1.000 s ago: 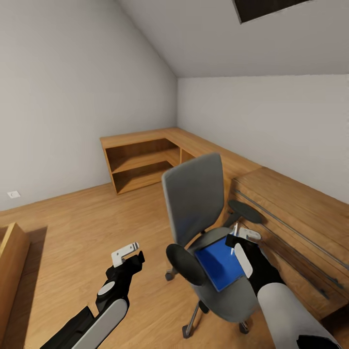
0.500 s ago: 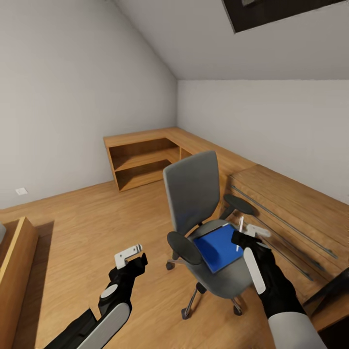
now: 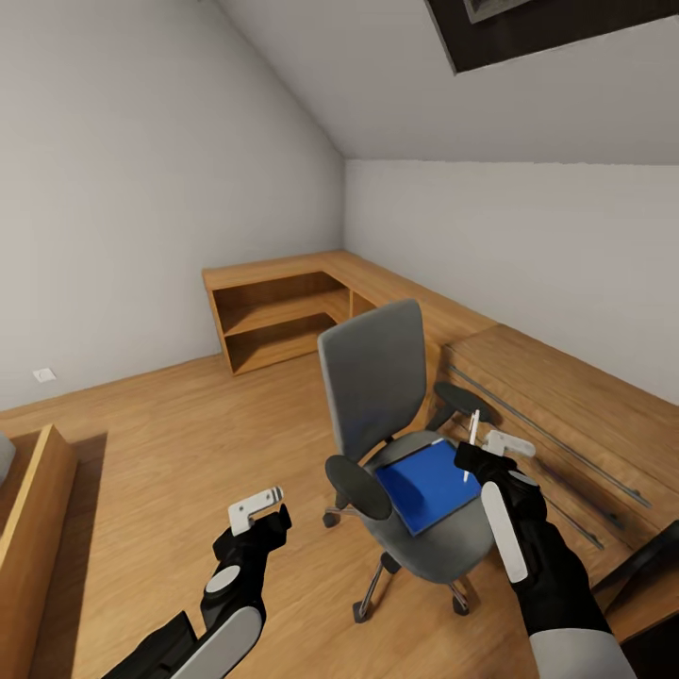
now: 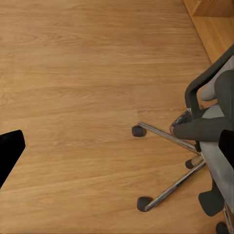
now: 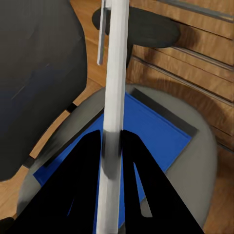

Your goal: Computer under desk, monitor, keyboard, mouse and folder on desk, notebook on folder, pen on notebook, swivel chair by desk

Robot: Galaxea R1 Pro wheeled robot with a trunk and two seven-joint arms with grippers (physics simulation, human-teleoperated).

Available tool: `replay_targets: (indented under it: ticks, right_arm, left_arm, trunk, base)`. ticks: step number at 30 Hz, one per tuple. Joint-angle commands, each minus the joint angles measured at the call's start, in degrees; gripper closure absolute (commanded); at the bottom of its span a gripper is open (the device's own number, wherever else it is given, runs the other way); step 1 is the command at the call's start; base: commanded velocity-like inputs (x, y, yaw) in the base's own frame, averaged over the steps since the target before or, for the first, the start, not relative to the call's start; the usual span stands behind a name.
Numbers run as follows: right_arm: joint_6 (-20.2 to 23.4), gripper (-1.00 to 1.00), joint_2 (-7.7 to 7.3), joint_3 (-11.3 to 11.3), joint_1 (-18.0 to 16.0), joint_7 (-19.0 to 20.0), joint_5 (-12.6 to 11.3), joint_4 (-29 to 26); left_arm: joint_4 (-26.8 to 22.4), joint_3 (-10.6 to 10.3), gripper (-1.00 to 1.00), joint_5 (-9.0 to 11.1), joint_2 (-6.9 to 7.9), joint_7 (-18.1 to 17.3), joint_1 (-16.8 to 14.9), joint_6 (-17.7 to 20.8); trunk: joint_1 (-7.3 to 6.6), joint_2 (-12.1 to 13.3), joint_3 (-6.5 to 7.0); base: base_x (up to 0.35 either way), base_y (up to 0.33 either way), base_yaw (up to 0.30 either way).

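The grey swivel chair (image 3: pixel 377 377) stands on the wooden floor beside the long wooden desk (image 3: pixel 566 396). A blue folder (image 3: pixel 424 486) lies flat on its seat. My right gripper (image 3: pixel 481 453) hangs over the folder's right edge, shut on a thin white pen (image 3: pixel 472 429) that points upward. In the right wrist view the pen (image 5: pixel 114 97) runs between the black fingers above the folder (image 5: pixel 156 131). My left gripper (image 3: pixel 259 509) is open over bare floor left of the chair. The chair's wheeled base (image 4: pixel 170 139) shows in the left wrist view.
An L-shaped wooden shelf unit (image 3: pixel 283 311) fills the far corner and joins the desk along the right wall. A low wooden furniture edge (image 3: pixel 28 509) stands at the left. A dark object (image 3: pixel 651 566) pokes in at the lower right.
The head view has drawn back and tilted up, so the chair looks smaller. My right gripper with the pen has risen slightly toward the chair's right side. The left gripper is lower in the picture.
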Motion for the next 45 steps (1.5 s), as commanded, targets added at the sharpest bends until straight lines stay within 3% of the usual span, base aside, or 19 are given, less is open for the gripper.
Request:
replay_targets:
  ticks: [1, 15, 23, 29, 33, 38, 45]
  right_arm:
    - [0.14, 1.00, 0.03, -0.03, -0.04, -0.46, -0.69, -0.08]
    - [0.15, 1.00, -0.03, -0.90, -0.04, -0.47, -0.65, -0.12]
    - [0.15, 1.00, 0.01, -3.67, -0.04, -0.46, -0.69, -0.10]
    - [0.15, 1.00, 0.02, -5.49, -0.03, -0.46, -0.67, -0.10]
    - [0.15, 1.00, 0.02, -6.81, -0.04, -0.46, -0.68, -0.10]
    - [0.15, 1.00, 0.10, -8.28, -0.04, -0.46, -0.66, -0.10]
    - [0.06, 1.00, -0.04, -8.73, -0.04, -0.46, -0.61, -0.10]
  left_arm:
    - [-0.11, -0.10, -1.00, 0.01, 0.03, 0.35, -0.08, 0.62]
    - [-0.26, -0.11, -1.00, 0.01, 0.02, 0.27, -0.07, 0.68]
    - [-0.26, -0.11, -1.00, 0.09, -0.12, 0.27, -0.07, 0.86]
    - [-0.19, -0.25, -1.00, 0.18, -0.27, 0.20, -0.07, 1.19]
    - [-0.17, -2.10, -1.00, 0.12, -0.25, 0.24, -0.08, 1.17]
    - [-0.17, -2.86, -1.00, 0.10, -0.25, 0.19, -0.08, 1.10]
    - [-0.14, -3.01, -1.00, 0.10, -0.25, 0.17, -0.08, 1.17]
  trunk:
    - [-0.23, 0.38, 0.13]
    - [-3.30, 6.00, 2.64]
    - [-5.06, 9.20, 4.08]
    - [-5.06, 9.20, 4.08]
    - [-5.06, 9.20, 4.08]
    - [-5.06, 9.20, 4.08]
    - [-5.06, 9.20, 4.08]
  base:
    - [0.000, 0.000, -0.006]
    - [0.000, 0.000, -0.035]
    - [0.000, 0.000, -0.243]
    - [0.000, 0.000, -0.281]
    - [0.000, 0.000, -0.293]
    - [0.000, -0.005, -0.297]
    - [0.000, -0.280, -0.299]
